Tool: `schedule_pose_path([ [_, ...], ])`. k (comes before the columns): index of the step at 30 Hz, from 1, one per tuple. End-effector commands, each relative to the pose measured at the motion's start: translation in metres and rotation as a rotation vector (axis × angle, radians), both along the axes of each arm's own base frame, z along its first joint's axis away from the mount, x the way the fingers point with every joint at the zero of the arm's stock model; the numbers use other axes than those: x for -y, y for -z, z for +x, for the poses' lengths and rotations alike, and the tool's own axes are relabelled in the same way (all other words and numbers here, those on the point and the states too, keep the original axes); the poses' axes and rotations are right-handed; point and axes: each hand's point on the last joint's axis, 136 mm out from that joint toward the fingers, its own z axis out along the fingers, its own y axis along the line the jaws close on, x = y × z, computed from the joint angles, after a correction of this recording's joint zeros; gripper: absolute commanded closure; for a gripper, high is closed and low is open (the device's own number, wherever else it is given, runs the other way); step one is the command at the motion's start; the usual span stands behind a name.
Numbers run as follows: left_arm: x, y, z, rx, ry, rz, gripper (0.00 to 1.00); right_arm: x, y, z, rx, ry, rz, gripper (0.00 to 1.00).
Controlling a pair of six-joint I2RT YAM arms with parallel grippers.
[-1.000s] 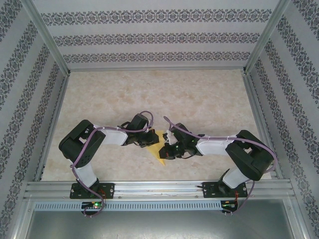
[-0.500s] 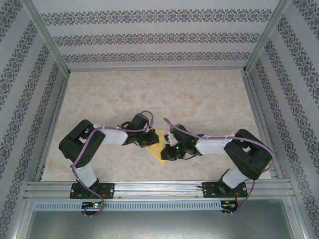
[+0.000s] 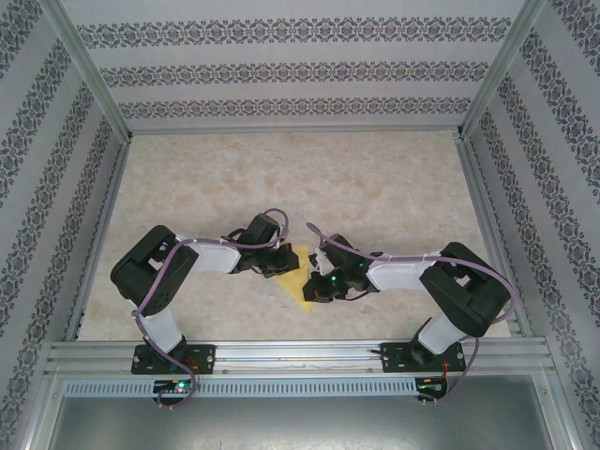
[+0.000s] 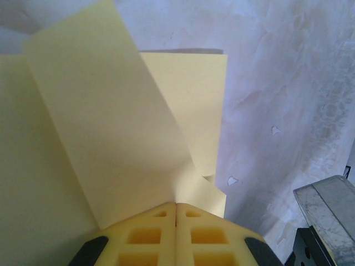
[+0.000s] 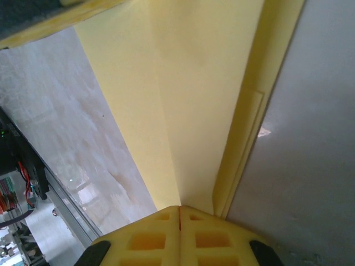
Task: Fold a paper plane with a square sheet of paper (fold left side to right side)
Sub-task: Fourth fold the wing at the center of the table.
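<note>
Two end effectors: both are working at the middle of the near half of the marbled beige table [image 3: 394,187], just out from the arm bases, each with its jaws pressed together.
Right end effector [image 3: 320,287]: this one is sitting slightly nearer, and it is pinching the right-hand edge of the pale-yellow sheet of thin paper [image 3: 297,279]. In its wrist view a creased band of paper is running straight out from between the closed tips.
Left end effector [image 3: 278,265]: this one is gripping the sheet's left side a little farther out. In its wrist view a flap is rising from the closed tips and standing clear of the layer lying flat beneath it.
Sheet position: it is lying between the two end effectors, touching both, and showing as a narrow pointed shape.
Long axis: it is running near to far, with the point aiming at the near edge.
Relation that matters: the loose flap is sitting on the left arm's side, and the right arm is pinning the far side of the fold line.
Judgement: the left arm is looking better placed to carry the flap rightward across that axis.
Beyond: bare table is stretching to the patterned back wall.
</note>
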Motion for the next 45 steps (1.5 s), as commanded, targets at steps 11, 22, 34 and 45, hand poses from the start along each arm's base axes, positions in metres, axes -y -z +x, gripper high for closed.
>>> schedule_pose_path([
  [11, -0.028, 0.038, -0.023, -0.1, -0.034, 0.161, 0.95, 0.015, 0.017, -0.016, -0.031, -0.05, -0.112, 1.0],
  [22, -0.032, 0.038, -0.023, -0.097, -0.075, 0.158, 0.96, 0.013, 0.009, -0.016, -0.025, -0.075, -0.107, 1.0],
  [34, -0.032, 0.039, -0.024, -0.098, -0.074, 0.157, 0.97, -0.021, -0.038, -0.007, 0.014, -0.066, 0.103, 1.0],
  [45, -0.032, 0.041, -0.024, -0.101, -0.067, 0.163, 0.97, -0.003, 0.0, -0.015, -0.034, -0.028, -0.001, 1.0],
])
